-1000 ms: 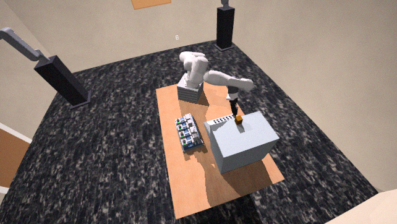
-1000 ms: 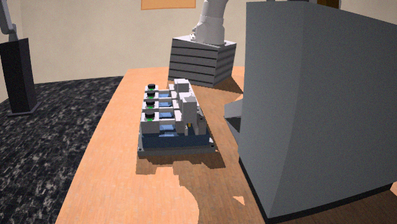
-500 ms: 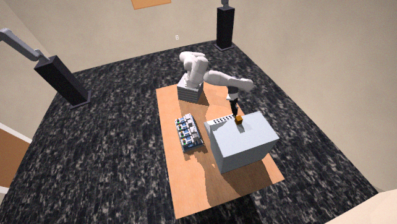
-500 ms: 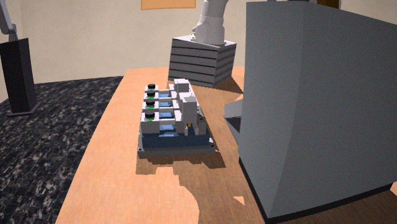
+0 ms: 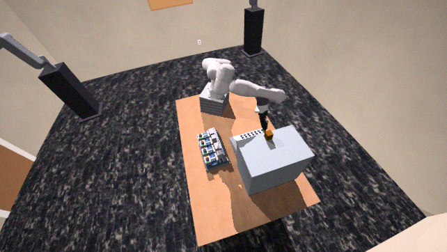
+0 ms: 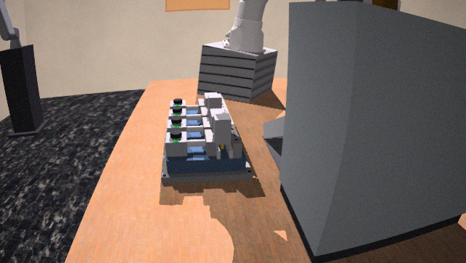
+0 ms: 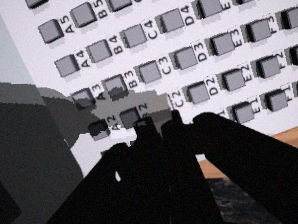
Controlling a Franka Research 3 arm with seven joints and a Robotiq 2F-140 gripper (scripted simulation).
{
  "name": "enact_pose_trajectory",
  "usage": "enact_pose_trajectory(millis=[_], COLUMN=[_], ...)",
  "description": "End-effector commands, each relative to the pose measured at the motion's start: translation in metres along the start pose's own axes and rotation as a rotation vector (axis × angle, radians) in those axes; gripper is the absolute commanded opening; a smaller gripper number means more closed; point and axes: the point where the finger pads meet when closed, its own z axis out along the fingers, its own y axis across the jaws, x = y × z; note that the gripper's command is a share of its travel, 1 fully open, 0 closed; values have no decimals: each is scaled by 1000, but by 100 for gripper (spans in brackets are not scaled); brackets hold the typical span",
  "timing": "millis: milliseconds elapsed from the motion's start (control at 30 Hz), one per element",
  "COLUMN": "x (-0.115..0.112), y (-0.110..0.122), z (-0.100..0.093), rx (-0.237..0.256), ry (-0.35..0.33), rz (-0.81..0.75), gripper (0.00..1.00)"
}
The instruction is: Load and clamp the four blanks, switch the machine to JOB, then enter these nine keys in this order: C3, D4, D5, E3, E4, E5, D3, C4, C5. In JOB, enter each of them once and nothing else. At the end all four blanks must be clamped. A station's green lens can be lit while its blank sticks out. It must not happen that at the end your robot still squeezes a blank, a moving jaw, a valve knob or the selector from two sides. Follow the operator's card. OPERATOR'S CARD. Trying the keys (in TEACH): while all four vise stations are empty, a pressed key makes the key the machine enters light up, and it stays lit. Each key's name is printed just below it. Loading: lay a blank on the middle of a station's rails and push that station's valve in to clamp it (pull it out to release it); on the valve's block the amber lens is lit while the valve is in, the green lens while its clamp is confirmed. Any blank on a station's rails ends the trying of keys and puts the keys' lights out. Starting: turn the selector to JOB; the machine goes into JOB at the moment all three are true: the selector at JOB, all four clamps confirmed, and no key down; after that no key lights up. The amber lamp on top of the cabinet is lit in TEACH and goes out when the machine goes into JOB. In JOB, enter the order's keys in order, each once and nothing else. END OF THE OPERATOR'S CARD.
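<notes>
Blocked beyond the pincer (image 5: 265, 129) (image 7: 163, 109) by a tall grey box-shaped cabinet (image 5: 278, 154) (image 6: 345, 127) and orange cube lamp (image 5: 269, 135) (image 6: 385, 3); walled ahead by a white key panel (image 5: 237, 138) (image 7: 45, 56); open above the keys.

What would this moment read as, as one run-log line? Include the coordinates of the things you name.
gripper (image 5: 264, 129) (image 7: 163, 109): shut, low over keypad (image 7: 140, 52) | keys: none visibly lit | green lenses: lit at four stations | pressed key: cannot tell

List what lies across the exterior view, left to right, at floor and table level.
Black pedestal, vise fixture, grey cabinet.
</notes>
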Motion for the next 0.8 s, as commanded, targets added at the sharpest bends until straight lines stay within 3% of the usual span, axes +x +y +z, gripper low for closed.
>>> enact_pose_trajectory(millis=[0, 767], x=[-1, -1], y=[0, 0], z=[2, 13], rx=[0, 0], ry=[-2, -2], rz=[-5, -5], gripper=[0, 0])
